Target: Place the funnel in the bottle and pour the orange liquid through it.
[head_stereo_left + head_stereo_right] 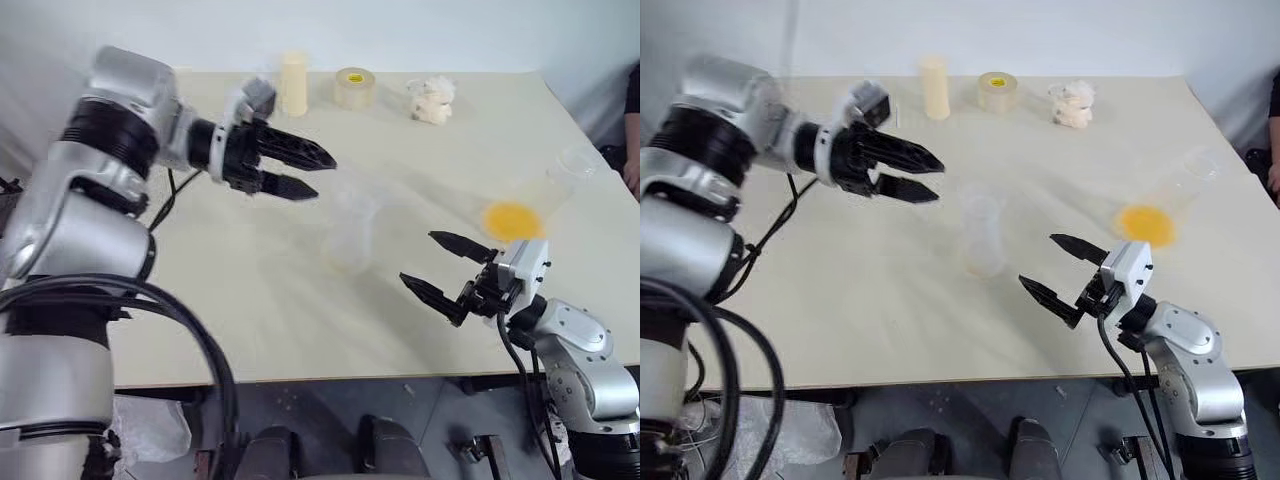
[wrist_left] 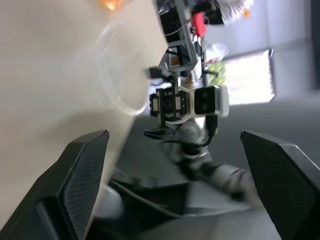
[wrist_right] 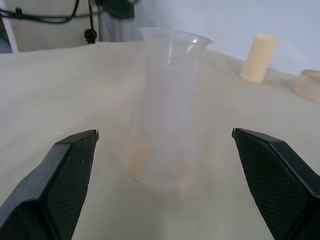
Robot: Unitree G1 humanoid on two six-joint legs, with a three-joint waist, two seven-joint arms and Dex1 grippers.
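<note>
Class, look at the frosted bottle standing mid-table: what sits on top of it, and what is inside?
A clear funnel sits in the mouth of the bottle. Through the frosted wall only a faint orange tinge shows near the base; the funnel's spout cannot be made out.

The desk (image 1: 300,300) is a plain pale cream, and on it the frosted whitish bottle (image 1: 983,236) carries a clear colourless funnel (image 3: 172,39). Near the right edge the orange liquid (image 1: 511,220) glows bright orange-yellow inside a clear vessel (image 1: 560,175). Along the far edge stand an opaque cream cylinder (image 1: 293,84), a yellowish tape roll (image 1: 354,88) and a white crumpled wad (image 1: 431,100).
</note>
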